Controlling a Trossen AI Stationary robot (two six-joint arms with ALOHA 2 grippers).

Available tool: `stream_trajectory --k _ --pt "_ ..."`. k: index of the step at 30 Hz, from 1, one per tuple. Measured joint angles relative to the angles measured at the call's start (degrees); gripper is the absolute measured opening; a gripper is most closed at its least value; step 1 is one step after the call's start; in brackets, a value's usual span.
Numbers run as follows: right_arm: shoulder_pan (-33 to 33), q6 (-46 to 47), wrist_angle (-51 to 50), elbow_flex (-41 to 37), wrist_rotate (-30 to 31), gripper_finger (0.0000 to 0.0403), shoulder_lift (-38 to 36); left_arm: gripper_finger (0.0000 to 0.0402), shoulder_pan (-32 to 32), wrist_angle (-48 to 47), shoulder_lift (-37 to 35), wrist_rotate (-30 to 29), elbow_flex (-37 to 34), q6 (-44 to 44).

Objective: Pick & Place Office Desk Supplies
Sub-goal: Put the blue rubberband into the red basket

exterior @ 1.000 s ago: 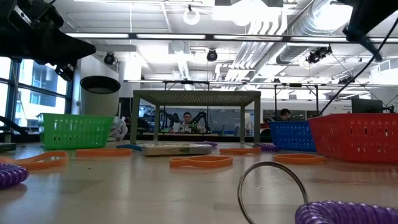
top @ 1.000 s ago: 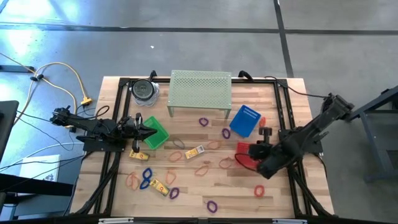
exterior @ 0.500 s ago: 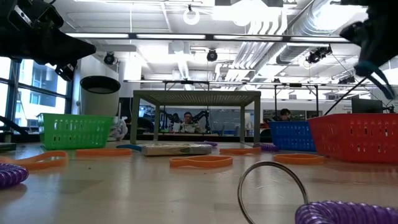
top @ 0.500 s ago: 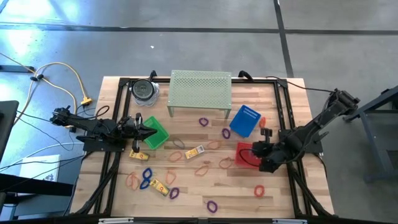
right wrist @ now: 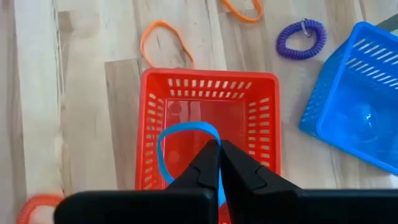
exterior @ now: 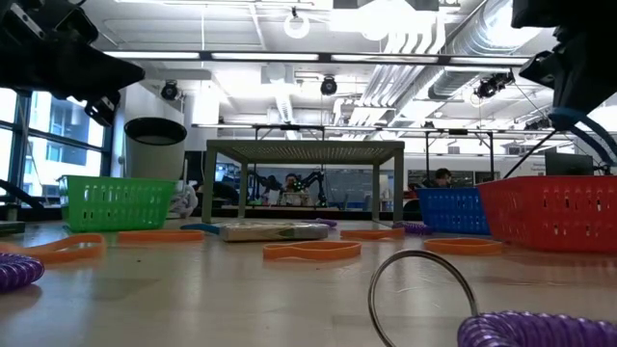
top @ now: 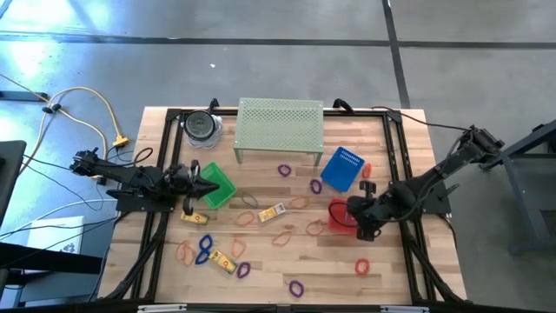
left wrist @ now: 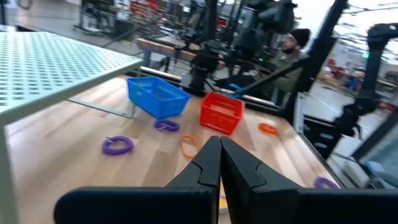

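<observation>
Loose band loops lie about the wooden table, among them an orange one (top: 245, 218) and a purple one (top: 297, 286). Yellow oblong pieces (top: 273, 211) lie flat between them. My right gripper (right wrist: 219, 163) hangs over the red basket (right wrist: 208, 106), shut on a blue band (right wrist: 163, 152). That gripper and basket also show from above (top: 356, 214), (top: 339, 219). My left gripper (left wrist: 219, 163) waits shut and level over the green basket (top: 221, 186) at the table's left. My right gripper pinches the blue band's strand (right wrist: 200, 127) between its two fingertips, slanting down from above. The rest of the loop curves out below the fingers, clear of the table and over the red basket's open inside. In the low view the band (exterior: 580, 122) hangs beneath the gripper.
A blue basket (top: 341, 169) stands tilted just beyond the red one. The pale green perforated stand (top: 280, 126) and a dark-lidded jar (top: 201, 127) are at the far edge. A black frame (top: 407, 187) runs along the table's sides.
My right gripper has come down with the blue band over the red basket, tipping steeper downward. It has stayed shut on the band.
</observation>
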Motion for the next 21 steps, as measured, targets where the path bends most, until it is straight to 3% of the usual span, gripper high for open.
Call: stream_trajectory --k 12,21 --pt "-4.98 6.85 -1.20 0.02 -4.29 0.0017 6.14 0.0000 0.00 0.02 -0.01 0.65 0.00 0.09" --pt "-6.66 9.86 -1.29 0.02 -6.17 0.0111 8.56 0.0000 0.00 0.36 0.00 0.63 -0.04 6.49"
